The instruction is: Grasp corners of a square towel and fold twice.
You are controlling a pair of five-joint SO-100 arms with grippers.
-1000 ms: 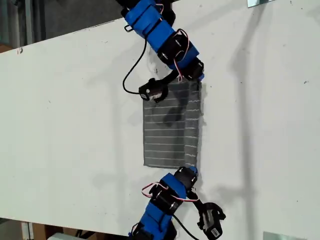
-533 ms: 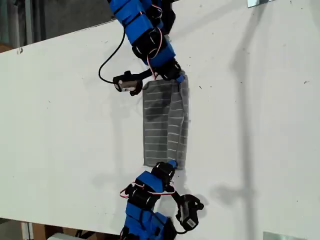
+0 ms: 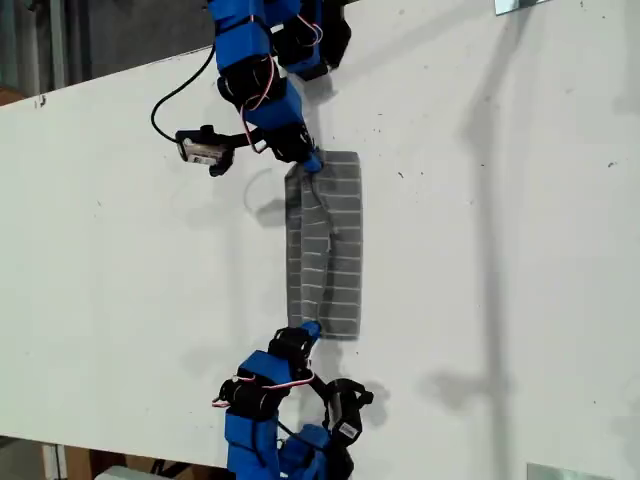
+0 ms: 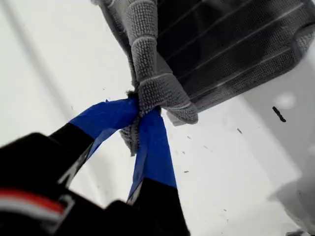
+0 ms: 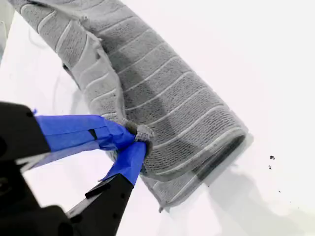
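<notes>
Closed on cloth, my first gripper [image 4: 140, 112] pinches a bunched corner [image 4: 155, 91] of the towel [image 4: 221, 44] between its blue-taped tips, and the dark-gray striped fabric rises away from the jaws above the white surface [image 4: 44, 73]. My second gripper [image 5: 138, 141] is likewise clamped on a corner [image 5: 142, 132], with the towel [image 5: 167, 98] curling over itself into a soft rolled fold just beside the jaws.

From the exterior view, the towel [image 3: 335, 250] lies as a narrow doubled strip near the middle of the surface [image 3: 520, 250], its upper layer slanting across the lower one. One arm [image 3: 255, 80] reaches in from the top of that view and another arm [image 3: 265, 385] from the bottom. Each meets the strip at an end corner on the exterior view's left; the wrist views do not settle which arm is which.

Nothing lies across the towel except the gripper tips. Black cable [image 3: 175, 95] loops beside the upper arm, and a small camera module [image 3: 200, 150] juts out towards the exterior view's left. Its pale label is too small to read. Dark specks [image 3: 400, 175] dot the surface near the towel, and one more speck [image 5: 270, 157] shows well apart from the fold. Long arm shadows [image 3: 490, 120] fall on the exterior view's right. A shiny metal piece [image 3: 520, 5] sits at that view's top right edge.
</notes>
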